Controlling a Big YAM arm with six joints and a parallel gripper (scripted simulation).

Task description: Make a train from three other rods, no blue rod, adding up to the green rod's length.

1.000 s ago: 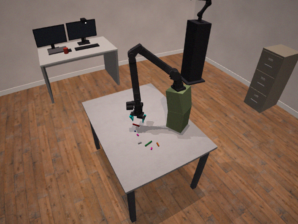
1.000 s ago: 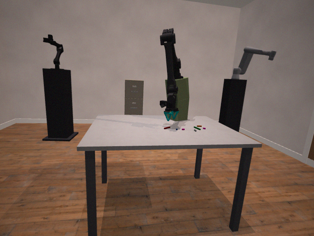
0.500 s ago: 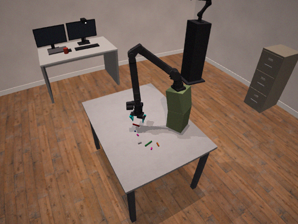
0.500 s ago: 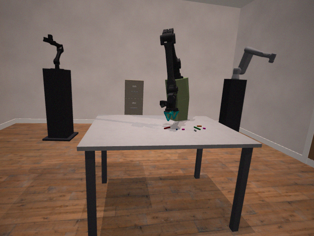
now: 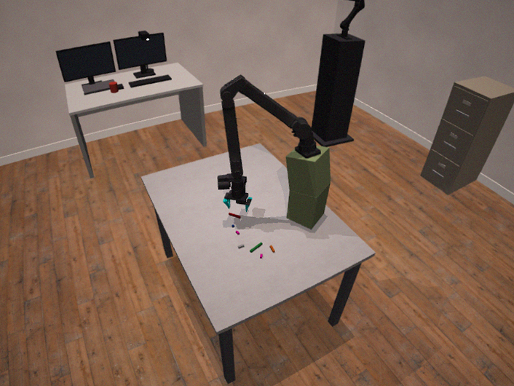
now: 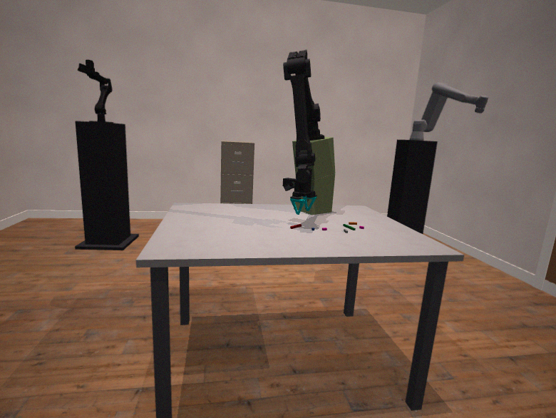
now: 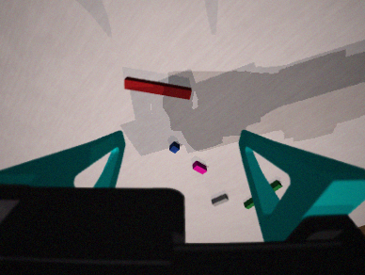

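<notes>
My gripper [image 5: 236,203] [image 6: 302,206] [image 7: 182,137] is open and empty, hanging a little above the table beside the red rod [image 5: 234,215] [image 6: 295,225] [image 7: 157,88]. A small blue rod [image 5: 232,225] [image 6: 312,228] [image 7: 174,147] and a magenta rod [image 5: 238,232] [image 6: 324,228] [image 7: 199,167] lie just beyond it. Farther along lie a grey rod [image 5: 240,246] [image 6: 345,230] [image 7: 219,200], the green rod [image 5: 256,247] [image 6: 348,227] [image 7: 249,202], an orange rod [image 5: 271,248] [image 6: 352,222] and a second magenta rod [image 5: 261,255] [image 6: 361,227]. All rods lie flat and apart.
The white table [image 5: 196,273] [image 6: 215,242] carries the arm's olive-green base block [image 5: 307,190] [image 6: 322,175] at its far side. Black pedestals, a desk and a filing cabinet stand off the table.
</notes>
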